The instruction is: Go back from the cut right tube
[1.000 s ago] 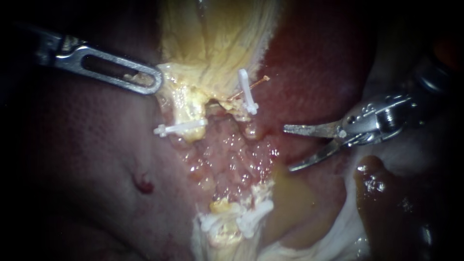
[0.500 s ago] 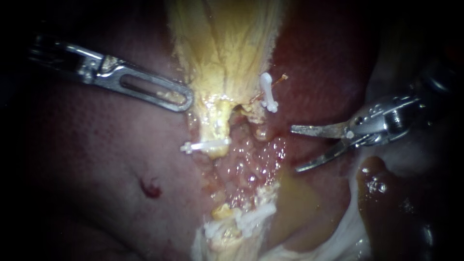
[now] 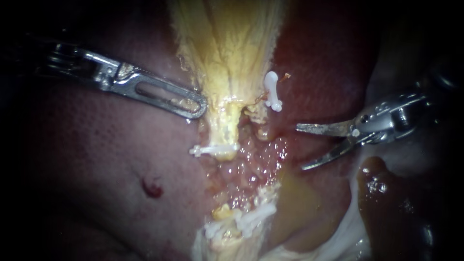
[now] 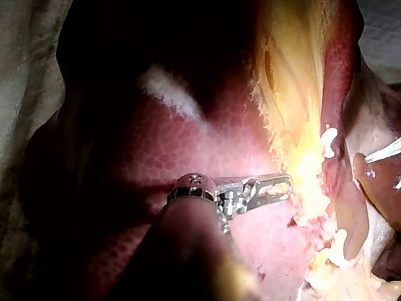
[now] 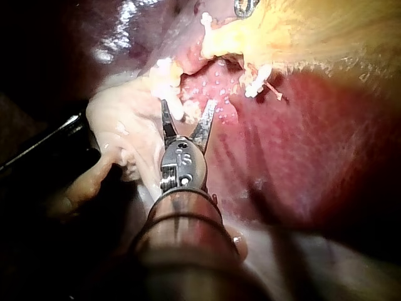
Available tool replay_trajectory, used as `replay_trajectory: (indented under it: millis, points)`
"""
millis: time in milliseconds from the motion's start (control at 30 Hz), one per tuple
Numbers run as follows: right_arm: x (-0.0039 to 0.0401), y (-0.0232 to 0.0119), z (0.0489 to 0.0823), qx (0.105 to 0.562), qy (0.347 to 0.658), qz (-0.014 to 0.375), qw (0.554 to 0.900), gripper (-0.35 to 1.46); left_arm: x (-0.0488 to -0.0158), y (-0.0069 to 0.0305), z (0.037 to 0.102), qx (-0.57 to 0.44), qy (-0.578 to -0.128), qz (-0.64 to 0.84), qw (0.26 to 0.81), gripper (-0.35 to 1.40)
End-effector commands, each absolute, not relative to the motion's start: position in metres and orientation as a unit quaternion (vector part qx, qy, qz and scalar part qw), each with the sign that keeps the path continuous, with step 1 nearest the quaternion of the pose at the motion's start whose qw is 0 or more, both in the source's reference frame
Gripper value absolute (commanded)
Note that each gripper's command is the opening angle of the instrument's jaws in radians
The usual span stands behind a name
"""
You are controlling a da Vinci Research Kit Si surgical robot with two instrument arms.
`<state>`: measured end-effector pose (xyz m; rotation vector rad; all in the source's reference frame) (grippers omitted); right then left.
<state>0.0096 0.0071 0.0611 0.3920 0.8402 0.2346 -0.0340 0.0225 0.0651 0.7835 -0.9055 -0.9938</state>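
Risk gathers first at the cut right tube (image 3: 259, 124), whose far stump hangs from the gallbladder (image 3: 227, 43) with a single white clip (image 3: 272, 93) across it. If the right tool (image 3: 300, 148) were to drift left instead of drawing away to the right, a blade could snag that clip and lever it off, and the stump would leak. That tool stands with its two blades apart and nothing between them, pointing left toward the raw patch between the stumps. The tube's cut end lies to the left of the blade tips, a little farther off than the upper one and clearly apart from both, with a strip of bare liver (image 3: 314, 67) between; the right wrist view shows the same gap ahead of the tips. The lower blade sits close over the liver, though I cannot tell whether it touches, so a low or hurried pull back could score the soft surface. Nearer to me, a bunch of clips (image 3: 246, 220) marks the near stumps, beside pooled yellow fluid (image 3: 290, 203). Farther left, the left tool (image 3: 195, 107) is clamped on the gallbladder's edge, and a harder pull there could tear it or drag on the clipped stumps.
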Motion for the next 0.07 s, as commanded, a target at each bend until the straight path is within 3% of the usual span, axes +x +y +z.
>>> replay_trajectory:
  millis: [33,67]
  points:
    - [0.0096,0.0071,0.0611,0.189,0.404,0.113,0.888,1.45,-0.0340,0.0225,0.0651,0.353,-0.408,-0.448,0.712,-0.35]
    - [0.0096,0.0071,0.0611,0.189,0.404,0.113,0.888,1.45,-0.0340,0.0225,0.0651,0.353,-0.408,-0.448,0.712,-0.35]
